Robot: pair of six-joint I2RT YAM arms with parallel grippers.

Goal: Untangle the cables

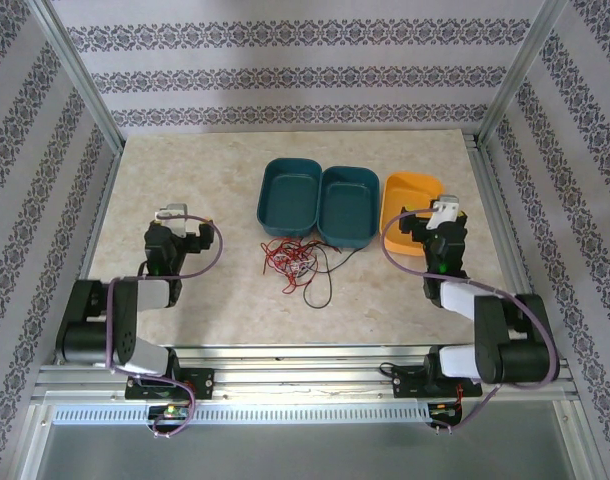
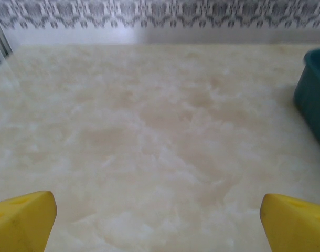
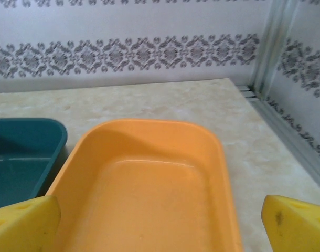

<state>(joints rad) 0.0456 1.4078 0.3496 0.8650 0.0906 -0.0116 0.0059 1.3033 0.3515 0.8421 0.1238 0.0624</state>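
- While the left gripper point(image 1: 173, 214) and right gripper point(image 1: 445, 211) sit with fingers wide apart, the cables point(image 1: 293, 262) lie knotted just before the teal trays point(image 1: 268, 215).
- Best to take the outlying black strand point(image 1: 329, 280) first and draw it gently sideways.

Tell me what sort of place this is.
Probably a staged robot test cell, not a real room: silver aluminium frame posts and patterned wallpaper panels box in a marble-look tabletop bearing a tangle of thin red and black wires.

Bright, even, diffuse light leaves only faint shadows. The pale bench point(image 2: 149, 131) looks washed out and soft in the left wrist view; the overhead view is sharper.
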